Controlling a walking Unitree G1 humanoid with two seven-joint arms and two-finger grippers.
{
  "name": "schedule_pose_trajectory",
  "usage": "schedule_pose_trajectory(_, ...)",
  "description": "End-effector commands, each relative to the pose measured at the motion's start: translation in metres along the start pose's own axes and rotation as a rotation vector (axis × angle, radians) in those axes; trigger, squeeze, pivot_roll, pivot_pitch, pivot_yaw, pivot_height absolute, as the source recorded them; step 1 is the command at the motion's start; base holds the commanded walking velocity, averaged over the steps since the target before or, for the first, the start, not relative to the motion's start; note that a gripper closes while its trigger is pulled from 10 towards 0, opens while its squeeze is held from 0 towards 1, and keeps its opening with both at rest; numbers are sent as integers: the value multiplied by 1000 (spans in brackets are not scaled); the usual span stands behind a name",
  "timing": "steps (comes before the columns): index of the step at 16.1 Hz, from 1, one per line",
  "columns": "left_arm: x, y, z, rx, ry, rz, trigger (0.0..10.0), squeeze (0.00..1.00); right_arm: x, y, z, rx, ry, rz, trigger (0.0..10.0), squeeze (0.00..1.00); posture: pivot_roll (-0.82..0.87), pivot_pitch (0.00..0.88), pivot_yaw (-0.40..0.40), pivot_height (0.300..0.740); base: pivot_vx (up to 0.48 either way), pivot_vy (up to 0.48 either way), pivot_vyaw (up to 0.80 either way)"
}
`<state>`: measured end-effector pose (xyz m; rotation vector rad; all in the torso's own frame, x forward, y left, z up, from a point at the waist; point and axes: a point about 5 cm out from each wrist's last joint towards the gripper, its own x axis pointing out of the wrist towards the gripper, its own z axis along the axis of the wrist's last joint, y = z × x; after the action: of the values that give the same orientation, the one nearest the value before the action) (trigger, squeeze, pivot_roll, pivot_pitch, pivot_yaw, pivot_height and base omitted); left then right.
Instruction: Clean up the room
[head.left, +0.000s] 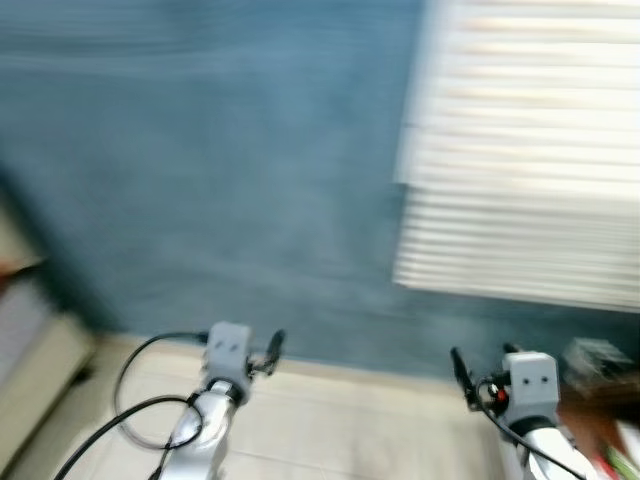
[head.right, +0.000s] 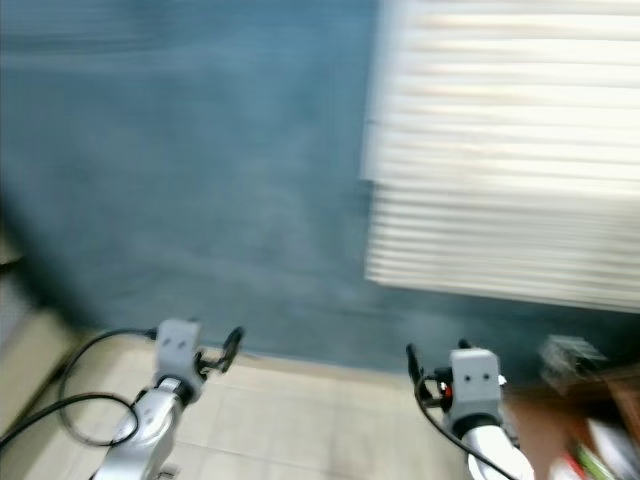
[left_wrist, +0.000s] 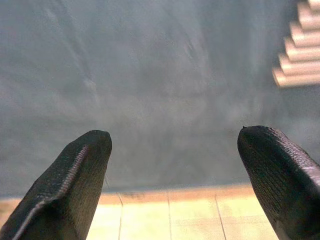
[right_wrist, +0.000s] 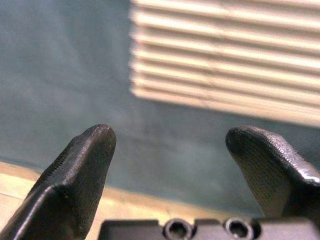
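Note:
The head views are blurred. My left gripper (head.left: 262, 352) is held up in front of me over the pale tiled floor (head.left: 340, 420). In the left wrist view its fingers (left_wrist: 75, 175) stand wide apart with nothing between them. My right gripper (head.left: 468, 376) is raised at the same height on the right. It is open too, and its fingers (right_wrist: 80, 170) frame only wall and blinds. No loose object lies near either gripper.
A blue wall (head.left: 220, 170) stands straight ahead, with white window blinds (head.left: 530, 160) at the upper right. A brown surface with blurred clutter (head.left: 600, 400) sits at the lower right. Pale furniture (head.left: 30, 370) edges in at the lower left.

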<state>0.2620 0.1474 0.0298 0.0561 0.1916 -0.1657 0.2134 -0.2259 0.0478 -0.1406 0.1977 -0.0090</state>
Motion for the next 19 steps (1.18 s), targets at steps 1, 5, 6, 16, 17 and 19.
schedule_pose_trajectory(1, -9, 17, 3, 8, -7, 77, 10000, 0, 3, -1, 3, -2, -3, 3, 10000, 0, -182, 0, 48, 740, 0, 0, 0)
schedule_pose_trajectory(5, -15, 22, -7, 10, 29, 111, 10000, 0, 11, 6, 1, 8, 7, 28, 10000, 0, -143, 4, 38, 740, 0, 0, -800)
schedule_pose_trajectory(6, -15, 21, -5, 10, 19, 129, 10000, 0, 12, 8, 2, 11, 0, 31, 10000, 0, -136, 4, 35, 740, 0, 0, -775)
schedule_pose_trajectory(16, -78, 27, -9, -11, 65, 312, 10000, 0, 40, 12, 15, 57, -16, 193, 10000, 0, 69, 28, -140, 740, 0, 0, 0)
schedule_pose_trajectory(17, -79, 24, -9, -19, 67, 310, 10000, 0, 42, 13, 16, 58, -18, 200, 10000, 0, 72, 29, -142, 740, 0, 0, 0)
schedule_pose_trajectory(19, -80, 22, -8, -18, 72, 300, 10000, 0, 43, 14, 17, 58, -20, 202, 10000, 0, 72, 29, -142, 740, 0, 0, 0)
